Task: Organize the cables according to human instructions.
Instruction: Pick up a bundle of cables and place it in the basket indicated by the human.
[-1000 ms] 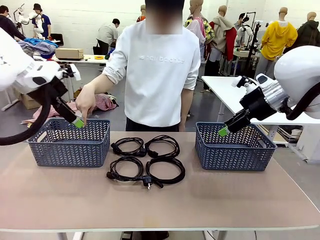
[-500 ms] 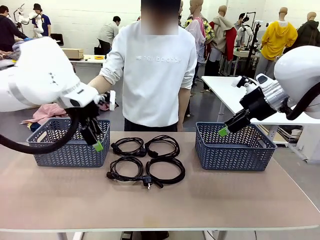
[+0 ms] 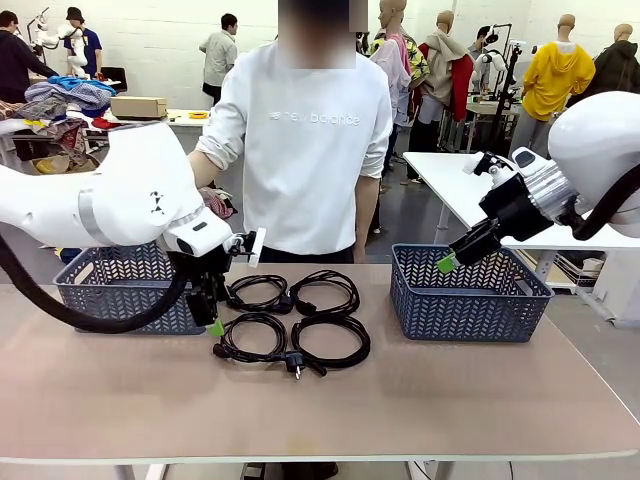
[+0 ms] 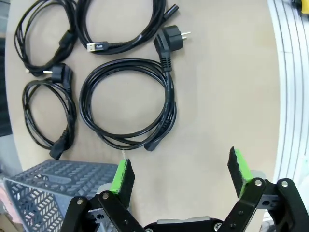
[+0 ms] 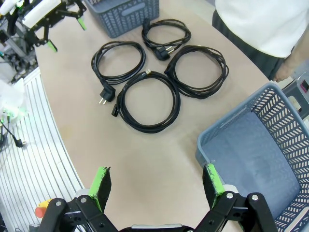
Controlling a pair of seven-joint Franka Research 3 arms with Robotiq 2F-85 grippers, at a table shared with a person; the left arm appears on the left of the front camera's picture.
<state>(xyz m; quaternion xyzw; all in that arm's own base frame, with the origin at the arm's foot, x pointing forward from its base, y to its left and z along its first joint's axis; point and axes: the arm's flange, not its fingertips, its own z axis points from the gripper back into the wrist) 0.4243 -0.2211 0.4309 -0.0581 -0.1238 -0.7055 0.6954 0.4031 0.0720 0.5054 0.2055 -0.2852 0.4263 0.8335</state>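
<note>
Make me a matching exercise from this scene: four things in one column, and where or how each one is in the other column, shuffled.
1. left gripper
2. right gripper
3. cables
4. right basket

A. empty
B. open, raised by the right basket
C. coiled flat on the table, in the middle
D. open, low beside the cables

Pairs: 1-D, 2-B, 3-C, 4-A

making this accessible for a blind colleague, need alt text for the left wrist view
Four black cables lie coiled in flat loops on a tan table, seen from above beyond the left arm's open jaws with green pads. A corner of a blue-grey basket shows at the lower left.
</note>
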